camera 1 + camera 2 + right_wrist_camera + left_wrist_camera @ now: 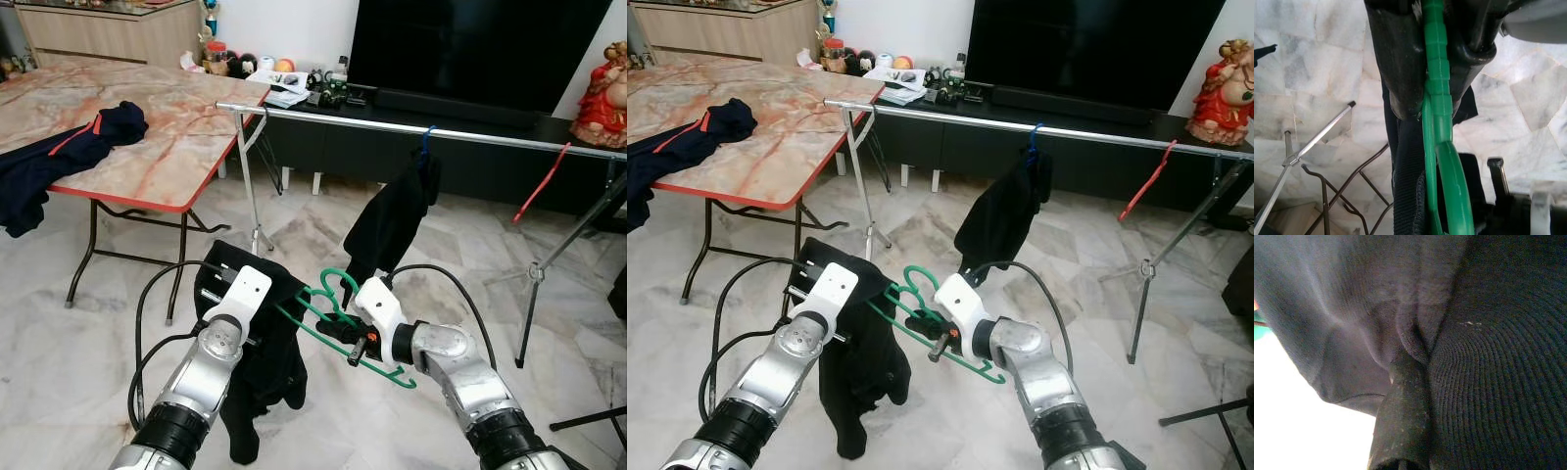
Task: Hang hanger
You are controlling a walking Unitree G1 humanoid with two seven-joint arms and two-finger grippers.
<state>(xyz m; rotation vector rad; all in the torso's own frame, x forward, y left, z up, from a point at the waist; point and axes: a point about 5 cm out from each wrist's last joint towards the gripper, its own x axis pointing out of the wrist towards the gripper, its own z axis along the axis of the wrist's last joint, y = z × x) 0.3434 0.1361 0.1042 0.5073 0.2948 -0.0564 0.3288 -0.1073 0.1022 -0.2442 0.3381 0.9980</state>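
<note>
Both arms were raised in front of the robot over a marble floor (78,372). The right tool (338,331) was clamped on a green hanger (333,311); the right wrist view showed the green bar (1436,73) pinched between the two black fingers (1396,63). The hanger sat tilted, its hook end up near the tool and its lower arm running down toward the right forearm. The left tool (211,279) was buried in a black garment (260,372); the left wrist view showed one finger (1403,416) pressed into a fold of dark knit cloth, so the tool was closed on the garment. The garment draped down from the left tool and touched the hanger's left end; whether it was threaded onto the hanger could not be told. Beyond the arms a long metal rail (392,124) ran across on thin tripod legs. On the rail hung a second black garment (392,215) from a blue hanger (426,142), and farther right a red hanger (544,181) hung bare. The green hanger was well below the rail, apart from it. To the left stood a marble-patterned folding table (176,127) with red edging, carrying a dark navy garment (59,157). A large dark TV (470,49) stood behind the rail.
</note>
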